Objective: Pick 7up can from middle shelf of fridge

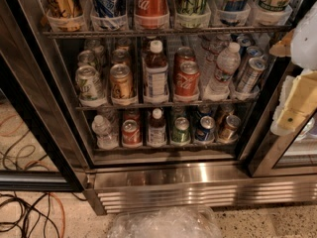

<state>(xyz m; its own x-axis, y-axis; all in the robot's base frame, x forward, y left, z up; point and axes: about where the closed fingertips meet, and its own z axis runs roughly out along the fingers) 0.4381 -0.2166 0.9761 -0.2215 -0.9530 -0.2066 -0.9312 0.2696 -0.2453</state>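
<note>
The fridge (198, 190) stands open in front of me, with three wire racks in view. The 7up can (89, 83), silver-white with green lettering, stands upright in a clear cup at the left front of the middle shelf (168, 103). A second similar can stands behind it. My gripper (291, 108), cream and white, is at the right edge of the view, level with the middle shelf. It is outside the fridge and far to the right of the 7up can, holding nothing that I can see.
On the middle shelf, right of the 7up can, stand a gold-brown can (121, 81), a dark bottle (156, 74), a red Coca-Cola can (187, 78), a water bottle (222, 68) and silver cans (249, 73). Cables (29, 212) lie on the floor at left. Crumpled clear plastic (163, 224) lies below.
</note>
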